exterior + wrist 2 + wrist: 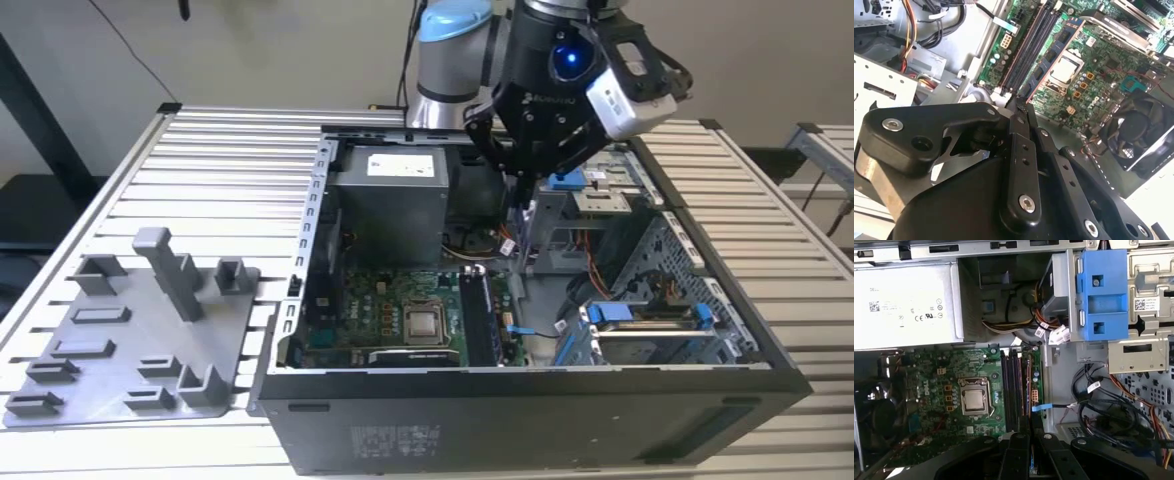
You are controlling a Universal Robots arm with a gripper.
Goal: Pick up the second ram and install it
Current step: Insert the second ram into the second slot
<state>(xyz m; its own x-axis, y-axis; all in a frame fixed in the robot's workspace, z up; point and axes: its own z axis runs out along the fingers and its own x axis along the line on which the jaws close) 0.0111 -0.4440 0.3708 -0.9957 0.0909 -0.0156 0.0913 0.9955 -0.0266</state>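
Note:
My gripper (521, 200) hangs inside the open computer case (534, 385), above the motherboard (387, 320). Its fingers are shut on the second ram (526, 240), a thin dark stick that hangs below them, seen edge-on. In both wrist views the closed fingers (1021, 145) (1019, 455) point at the long black memory slots (1026, 50) (1013, 390) beside the processor (974, 400). Another stick (1053, 59) stands seated in a slot next to them. The held ram is above the slots and does not touch them.
A grey plastic holder with an upright post (167, 270) lies on the table at the exterior view's left. The case holds the power supply (387, 195), blue drive clips (641, 315) (1101, 295), loose cables (1104, 400) and a fan (1139, 130).

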